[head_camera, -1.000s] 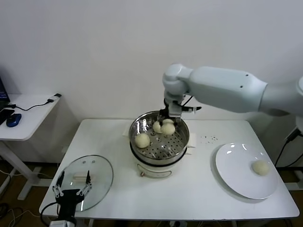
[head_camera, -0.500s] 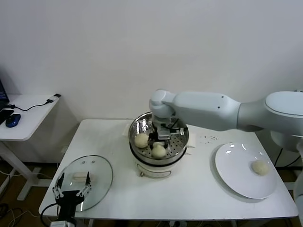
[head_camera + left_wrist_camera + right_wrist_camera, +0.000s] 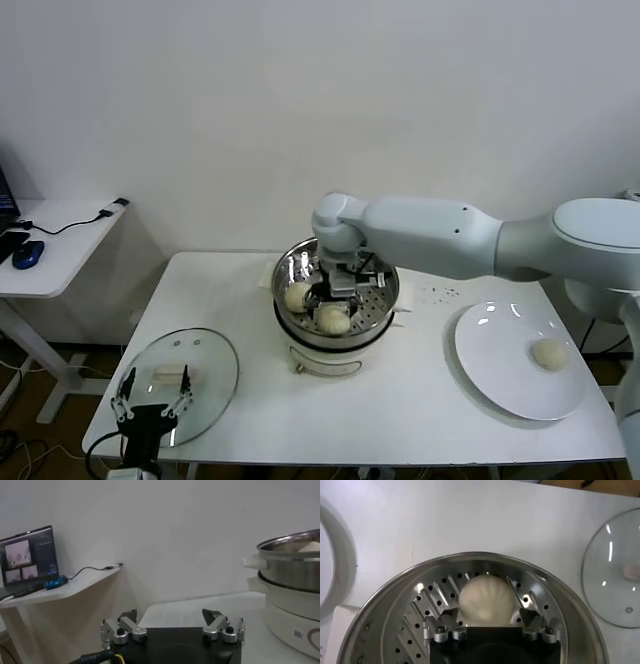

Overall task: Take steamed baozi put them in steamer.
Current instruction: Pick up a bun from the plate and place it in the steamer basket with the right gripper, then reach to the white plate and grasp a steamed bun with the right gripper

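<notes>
Right gripper (image 3: 334, 300) reaches into the steamer (image 3: 384, 305), fingers spread around a baozi (image 3: 486, 600) at the basket's 6 o'clock; another bun (image 3: 297, 296) sits at 9 o'clock; left gripper (image 3: 172, 630) hangs wide, holding nothing.

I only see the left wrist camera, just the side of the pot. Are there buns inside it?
Observer: Yes. The head camera shows two buns, one by the wall of the basket and one nearer the front. The right arm hides part of the basket.
Operator: Where's the right hand?
Observer: The right hand is down inside the basket, at the front bun.
Operator: My left hand hangs open here. Any buns outside?
Observer: One bun sits on the white plate.
</notes>
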